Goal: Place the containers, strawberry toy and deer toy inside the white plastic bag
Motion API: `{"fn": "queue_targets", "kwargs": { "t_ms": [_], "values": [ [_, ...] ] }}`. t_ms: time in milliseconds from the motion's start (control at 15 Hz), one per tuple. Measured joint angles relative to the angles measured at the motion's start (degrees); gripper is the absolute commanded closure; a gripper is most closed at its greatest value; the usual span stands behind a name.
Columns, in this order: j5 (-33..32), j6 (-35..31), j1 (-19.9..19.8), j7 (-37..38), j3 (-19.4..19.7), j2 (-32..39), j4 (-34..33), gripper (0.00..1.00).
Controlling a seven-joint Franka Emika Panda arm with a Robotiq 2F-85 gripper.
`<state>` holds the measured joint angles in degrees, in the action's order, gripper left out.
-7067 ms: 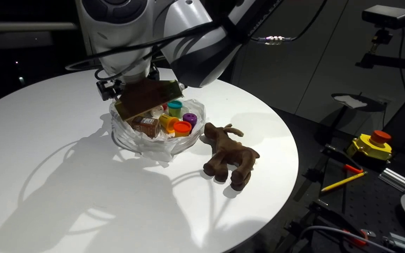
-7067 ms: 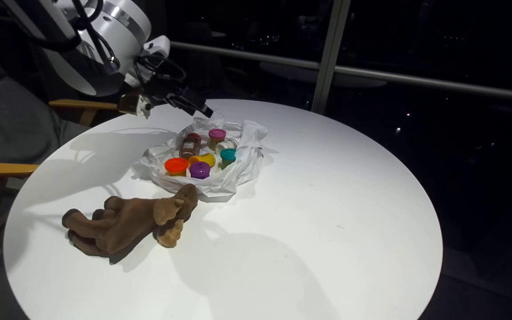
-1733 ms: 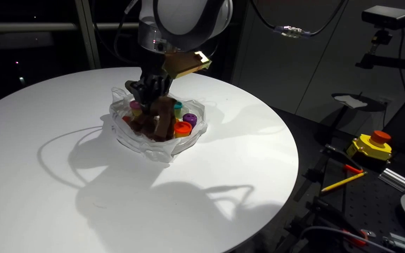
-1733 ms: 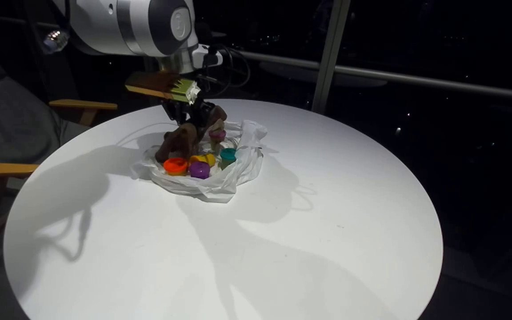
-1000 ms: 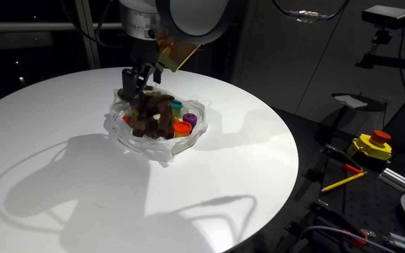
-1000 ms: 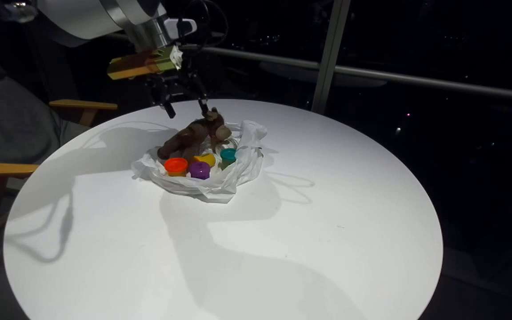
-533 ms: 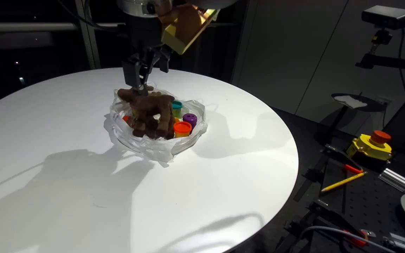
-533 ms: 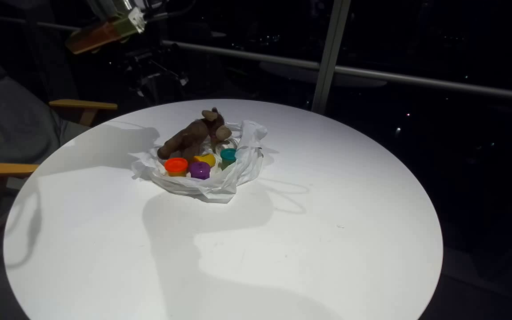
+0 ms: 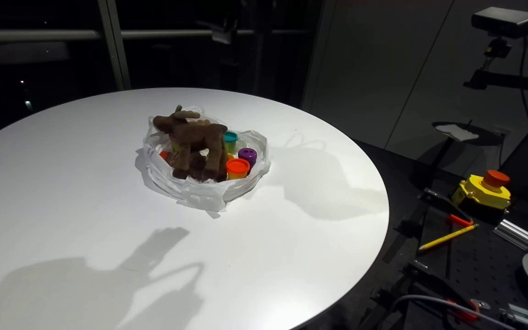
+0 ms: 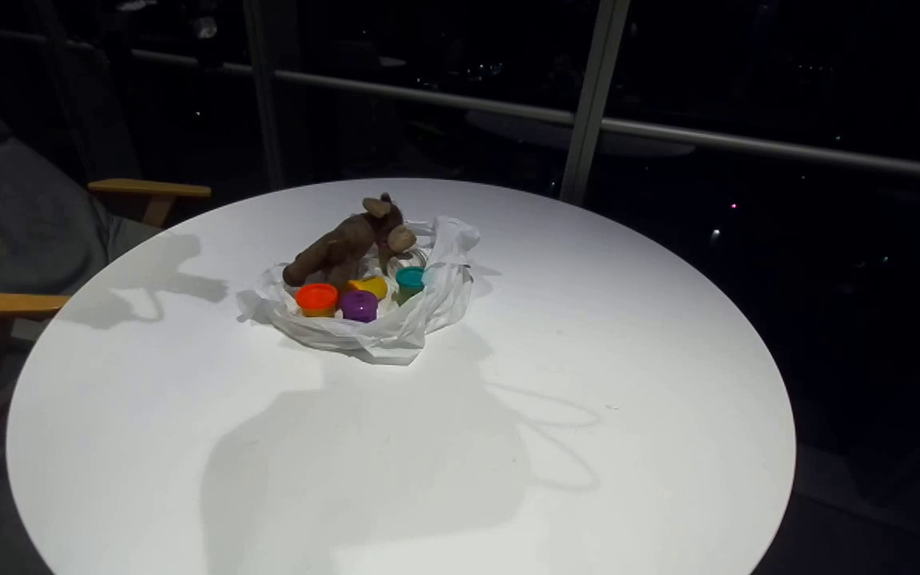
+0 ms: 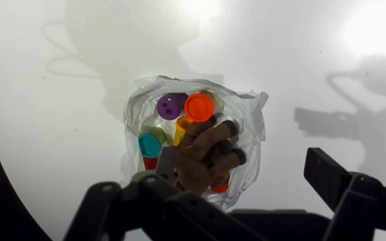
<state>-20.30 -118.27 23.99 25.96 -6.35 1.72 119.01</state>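
Observation:
The white plastic bag (image 9: 200,198) lies open on the table; it also shows in an exterior view (image 10: 396,347) and the wrist view (image 11: 255,124). The brown deer toy (image 9: 195,134) rests in it on top of containers, also seen in the wrist view (image 11: 193,169). Around it are an orange-lidded container (image 10: 317,299), a purple one (image 10: 358,306), a yellow one (image 10: 372,286), a teal-lidded one (image 10: 410,279) and a brown bottle's red cap (image 11: 219,187). A red piece (image 11: 150,163) is partly hidden; I cannot tell if it is the strawberry toy. My gripper (image 11: 245,164) is open, empty, above the bag.
The round white table (image 9: 85,183) carries the bag and wide arm shadows. A grey chair with wooden arms (image 10: 148,189) stands beside it. A dark side bench holds a yellow box with a red button (image 9: 484,190) and a pencil (image 9: 448,237). Window rails stand behind.
The deer toy moved from the table beside the bag into it, held in my gripper. The gripper then opened, let it go and rose away, nearly out of the exterior views.

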Motion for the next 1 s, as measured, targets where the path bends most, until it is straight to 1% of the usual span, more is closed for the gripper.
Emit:
{"fn": "queue_targets", "kwargs": {
  "t_ms": [267, 400, 533, 667, 1000],
  "values": [
    [4.72, 4.13, -2.17, 0.77, -4.75, -11.32, 5.94, 0.0],
    [7.41, 5.06, -2.64, 1.02, -6.95, -16.31, 8.74, 0.0],
    [8.64, 5.39, -2.64, 1.19, -8.38, -19.99, 10.95, 0.0],
    [8.71, 5.39, -2.66, 1.29, -8.63, -21.36, 12.08, 0.0],
    [8.71, 5.39, -2.99, 1.29, -8.62, -21.34, 12.43, 0.0]
  ]
}}
